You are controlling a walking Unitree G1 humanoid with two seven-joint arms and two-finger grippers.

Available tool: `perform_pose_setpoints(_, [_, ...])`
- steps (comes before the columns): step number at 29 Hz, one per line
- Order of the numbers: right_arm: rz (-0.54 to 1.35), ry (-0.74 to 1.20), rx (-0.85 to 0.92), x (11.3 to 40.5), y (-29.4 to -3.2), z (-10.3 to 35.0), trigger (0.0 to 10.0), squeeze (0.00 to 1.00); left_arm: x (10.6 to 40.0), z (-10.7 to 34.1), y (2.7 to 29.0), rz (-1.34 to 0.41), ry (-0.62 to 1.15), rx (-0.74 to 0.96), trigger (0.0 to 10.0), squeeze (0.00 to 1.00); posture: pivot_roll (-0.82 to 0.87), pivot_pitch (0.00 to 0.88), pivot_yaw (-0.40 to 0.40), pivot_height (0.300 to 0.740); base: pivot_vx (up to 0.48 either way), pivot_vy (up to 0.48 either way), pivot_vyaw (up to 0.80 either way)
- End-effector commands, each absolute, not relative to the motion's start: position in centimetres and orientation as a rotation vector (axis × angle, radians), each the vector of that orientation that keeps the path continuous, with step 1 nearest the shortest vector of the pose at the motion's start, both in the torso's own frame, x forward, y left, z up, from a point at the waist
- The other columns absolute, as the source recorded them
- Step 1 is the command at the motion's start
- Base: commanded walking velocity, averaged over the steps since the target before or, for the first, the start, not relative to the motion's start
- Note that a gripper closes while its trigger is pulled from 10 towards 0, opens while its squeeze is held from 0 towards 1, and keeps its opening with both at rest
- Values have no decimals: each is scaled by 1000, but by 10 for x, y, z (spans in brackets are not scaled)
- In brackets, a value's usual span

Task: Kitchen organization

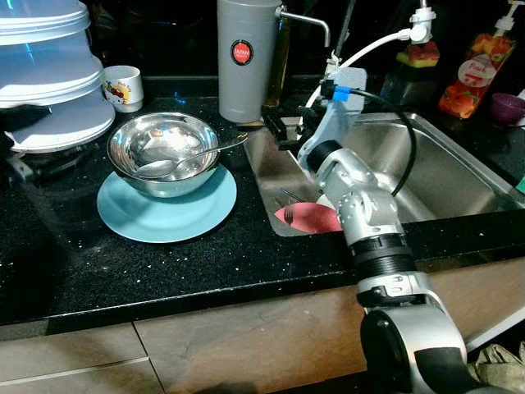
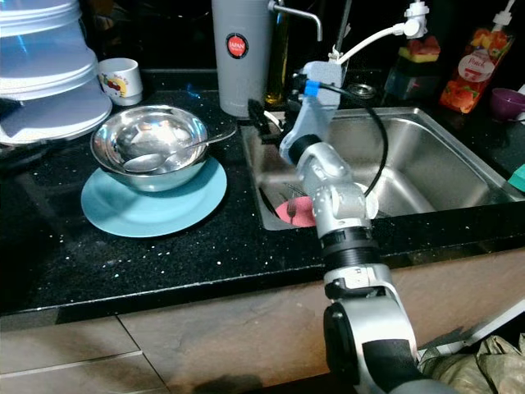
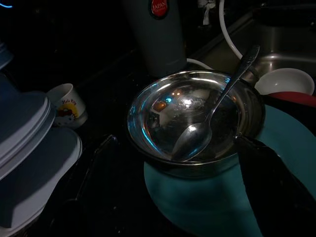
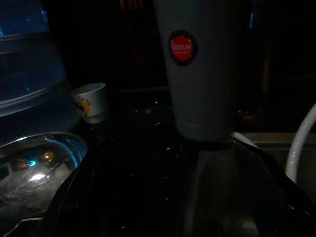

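Right gripper (image 1: 279, 123) reaching over the sink's (image 1: 459, 176) left rim.
Its fingers are spreading open, holding nothing, near the grey canister (image 1: 244, 57). A steel bowl (image 1: 164, 152) holding a spoon (image 1: 184, 160) is sitting on a blue plate (image 1: 168, 209) on the counter (image 1: 123, 263).

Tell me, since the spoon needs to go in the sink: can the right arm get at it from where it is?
Probably yes. The right end effector hovers at the sink's left edge, and the spoon handle sticks out of the steel bowl toward it, with bare counter between. The grey canister stands just behind.
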State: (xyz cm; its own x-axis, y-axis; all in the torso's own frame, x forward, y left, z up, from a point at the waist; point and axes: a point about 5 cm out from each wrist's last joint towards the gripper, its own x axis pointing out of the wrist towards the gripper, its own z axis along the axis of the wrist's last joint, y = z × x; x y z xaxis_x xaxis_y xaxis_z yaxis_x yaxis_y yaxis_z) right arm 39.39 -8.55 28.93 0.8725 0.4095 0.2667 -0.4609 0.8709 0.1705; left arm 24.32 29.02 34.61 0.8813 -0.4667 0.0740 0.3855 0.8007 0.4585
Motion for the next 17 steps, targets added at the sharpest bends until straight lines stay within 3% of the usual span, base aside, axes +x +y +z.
perform_pose_setpoints(1, [480, -200, 242, 394, -79, 288, 10000, 0, 239, 345, 288, -476, -199, 454, 10000, 0, 83, 86, -98, 740, 0, 0, 0])
perform_pose_setpoints(7, [557, -136, 384, 389, -63, 284, 10000, 0, 237, 340, 287, -485, -201, 446, 10000, 0, 83, 87, -100, 740, 0, 0, 0])
perform_pose_setpoints(8, [577, -112, 456, 387, -59, 282, 10000, 98, 236, 339, 286, -487, -202, 445, 10000, 0, 82, 90, -99, 740, 0, 0, 0])
perform_pose_setpoints(9, [583, -101, 498, 386, -57, 281, 10000, 1000, 236, 339, 286, -488, -203, 446, 10000, 0, 82, 90, -99, 740, 0, 0, 0])
perform_pose_setpoints(17, [577, -76, 550, 385, -54, 281, 10000, 1000, 236, 339, 284, -491, -211, 442, 10000, 0, 71, 95, -96, 740, 0, 0, 0])
